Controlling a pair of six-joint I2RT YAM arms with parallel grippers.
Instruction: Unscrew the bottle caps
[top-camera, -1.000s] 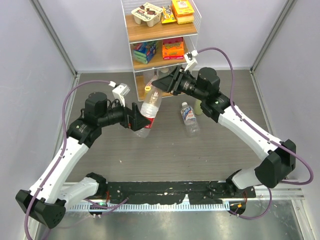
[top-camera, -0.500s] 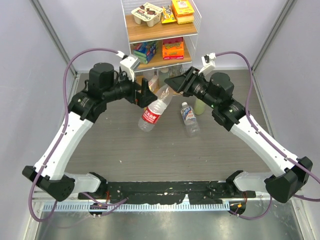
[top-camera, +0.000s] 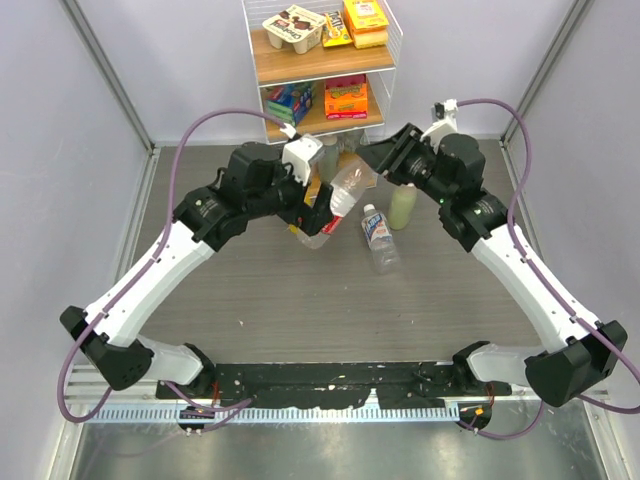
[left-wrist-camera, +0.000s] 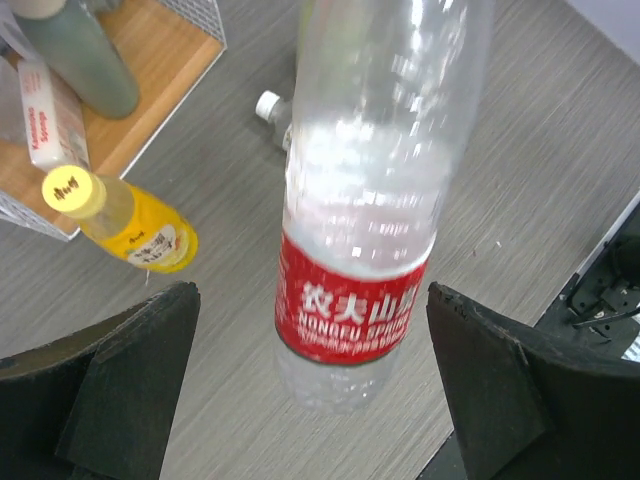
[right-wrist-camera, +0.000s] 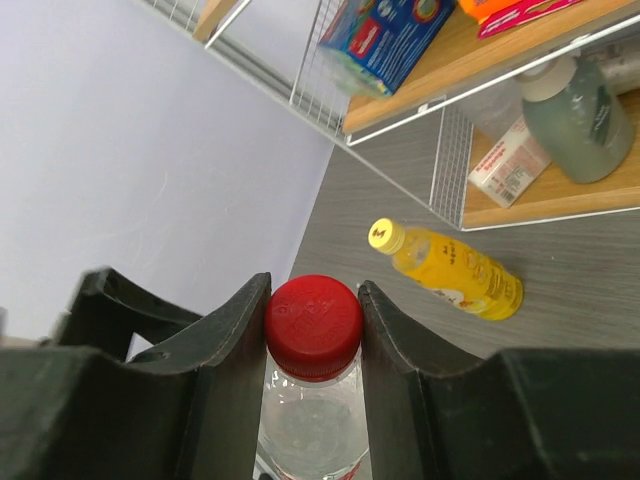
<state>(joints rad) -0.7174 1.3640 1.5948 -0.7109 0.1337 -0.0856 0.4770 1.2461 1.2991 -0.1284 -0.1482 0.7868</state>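
Note:
A clear bottle with a red label (top-camera: 338, 204) hangs tilted above the table, and my right gripper (top-camera: 375, 166) is shut on its red cap (right-wrist-camera: 313, 322). My left gripper (left-wrist-camera: 312, 335) stands open around the bottle's lower half (left-wrist-camera: 352, 305); both fingers (left-wrist-camera: 130, 390) are well apart from it. Near the rack's foot lies the yellow juice bottle (left-wrist-camera: 140, 228) with its yellow cap (left-wrist-camera: 72, 190) on, also seen in the right wrist view (right-wrist-camera: 462, 272). The blue-white label bottle (top-camera: 378, 236) lies on the table with its white cap (left-wrist-camera: 268, 103) on.
A wire rack (top-camera: 325, 62) with wooden shelves of boxed goods stands at the back centre. A pale green bottle (top-camera: 403, 207) stands upright beside the lying bottle. On the rack's lowest shelf are a dark green bottle (left-wrist-camera: 75, 55) and a small packet.
My right arm has carried the red-label bottle back and to the right, toward the rack. My left jaws have stayed open and stand off the bottle. The right grip on the cap is unchanged.

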